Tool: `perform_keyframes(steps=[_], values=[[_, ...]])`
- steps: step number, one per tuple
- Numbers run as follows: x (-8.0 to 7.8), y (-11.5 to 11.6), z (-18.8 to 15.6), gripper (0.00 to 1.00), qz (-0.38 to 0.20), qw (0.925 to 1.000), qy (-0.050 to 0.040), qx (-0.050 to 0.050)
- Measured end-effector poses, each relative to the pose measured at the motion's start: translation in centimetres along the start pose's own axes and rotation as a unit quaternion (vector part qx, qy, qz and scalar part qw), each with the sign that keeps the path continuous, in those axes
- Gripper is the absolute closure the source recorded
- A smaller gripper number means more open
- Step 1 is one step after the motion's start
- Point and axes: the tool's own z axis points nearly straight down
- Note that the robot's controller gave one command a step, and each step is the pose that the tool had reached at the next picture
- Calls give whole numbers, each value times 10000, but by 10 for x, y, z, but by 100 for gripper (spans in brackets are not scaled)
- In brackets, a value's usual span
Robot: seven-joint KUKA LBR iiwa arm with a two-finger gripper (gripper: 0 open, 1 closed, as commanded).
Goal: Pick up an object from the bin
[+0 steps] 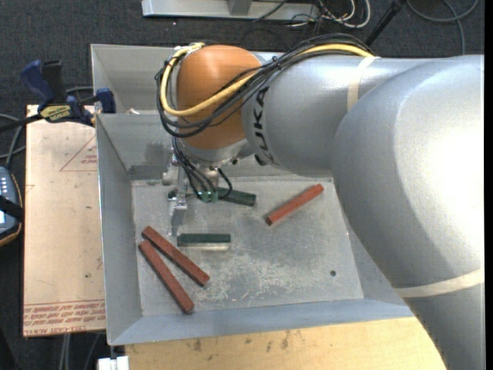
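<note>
By the bin's left wall [115, 206], the gripper [179, 206] hovers beside a green bar [204, 240], grip unreadable.

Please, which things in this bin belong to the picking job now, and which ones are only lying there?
Job in hand:
gripper
bin
upper dark green bar, beside the wrist
lower dark green bar, just under the gripper; either may be the target

Lying about:
inner red-brown stick, lower left
outer red-brown stick, beside it
right red-brown stick

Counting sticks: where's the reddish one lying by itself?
Camera view: the lone reddish stick lies tilted on the bin's right half, just right of the upper dark green bar.
</note>
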Motion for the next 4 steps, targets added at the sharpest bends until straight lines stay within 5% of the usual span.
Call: perform_keyframes(steps=[2, 3, 4], values=[[1, -3, 0, 0, 64, 9999, -78, -22], [41, 3, 0, 0, 473, 9989, -44, -9], [41, 6, -3, 0, 457, 9989, -62, -22]])
